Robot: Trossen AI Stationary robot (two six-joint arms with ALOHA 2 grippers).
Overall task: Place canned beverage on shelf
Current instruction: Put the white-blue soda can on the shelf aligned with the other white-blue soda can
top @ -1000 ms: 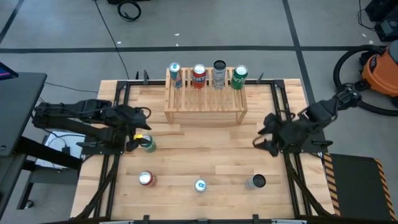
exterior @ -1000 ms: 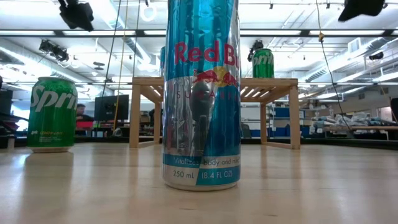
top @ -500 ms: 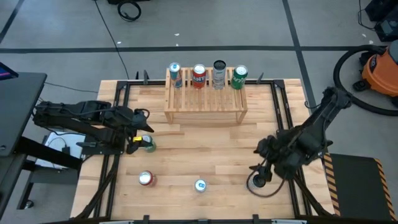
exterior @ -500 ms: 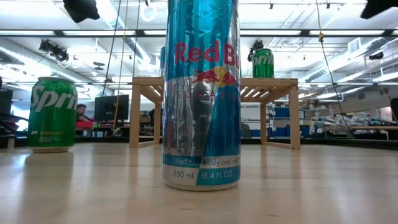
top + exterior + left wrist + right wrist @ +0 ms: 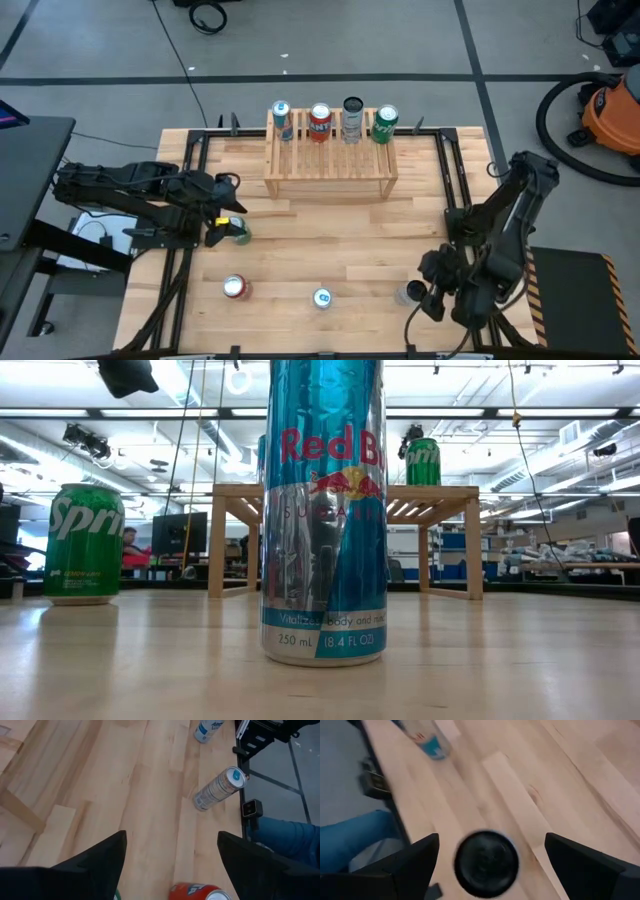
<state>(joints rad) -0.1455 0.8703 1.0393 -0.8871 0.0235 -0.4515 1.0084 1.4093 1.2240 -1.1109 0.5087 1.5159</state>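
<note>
Four cans stand on the shelf (image 5: 330,160). Your right end effector (image 5: 487,865) hangs spread over a black-topped can (image 5: 486,863) directly beneath it; your left end effector (image 5: 222,225) — fingers parted — flanks a green can (image 5: 238,232).

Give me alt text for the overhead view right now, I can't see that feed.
Overhead: the right end effector hangs open at the table's front right beside a grey can. The left end effector sits at a green can on the left. Four cans stand on the wooden shelf at the back; a red can and a blue can wait in front.
</note>
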